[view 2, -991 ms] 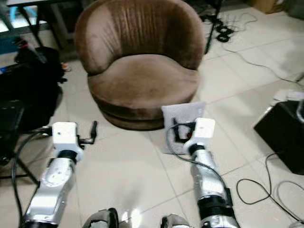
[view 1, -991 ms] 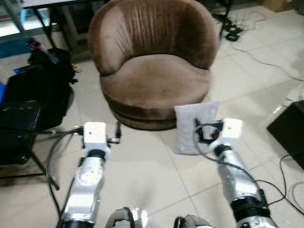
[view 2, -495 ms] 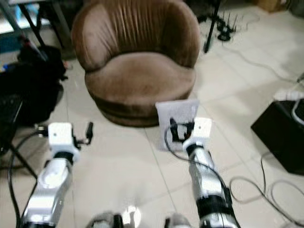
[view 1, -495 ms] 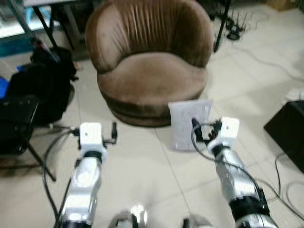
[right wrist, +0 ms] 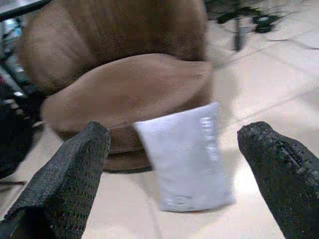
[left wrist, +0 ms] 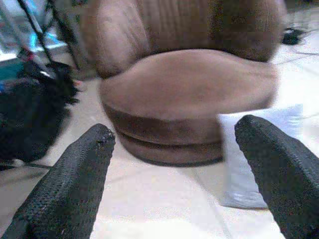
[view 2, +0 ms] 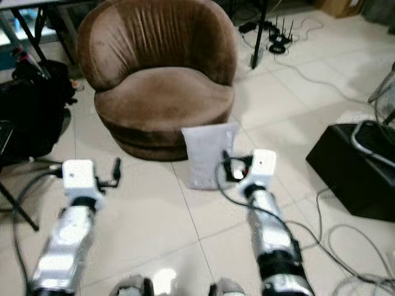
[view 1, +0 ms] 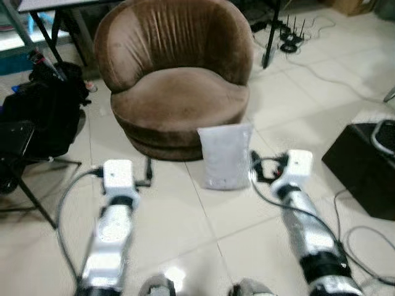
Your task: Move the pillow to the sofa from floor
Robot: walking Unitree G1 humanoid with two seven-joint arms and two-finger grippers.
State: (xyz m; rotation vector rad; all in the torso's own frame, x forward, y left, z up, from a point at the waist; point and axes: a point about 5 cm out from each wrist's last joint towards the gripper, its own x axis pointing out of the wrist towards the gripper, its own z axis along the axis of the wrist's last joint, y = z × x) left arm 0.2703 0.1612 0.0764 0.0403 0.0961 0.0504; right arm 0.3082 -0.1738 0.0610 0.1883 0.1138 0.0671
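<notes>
The two head views looked forward and down from above the arms, taking in the sofa (view 1: 176,92) ahead and the tiled floor (view 1: 185,228) below, the right eye's scene shifted slightly sideways. Each wrist view sat low and close to the floor, facing ahead along its own spread fingers (left wrist: 75,184) and (right wrist: 65,174). Both wrist views shared the sofa front and the pillow (right wrist: 187,157): centred between the right jaws, but beside the left gripper's inner finger.
</notes>
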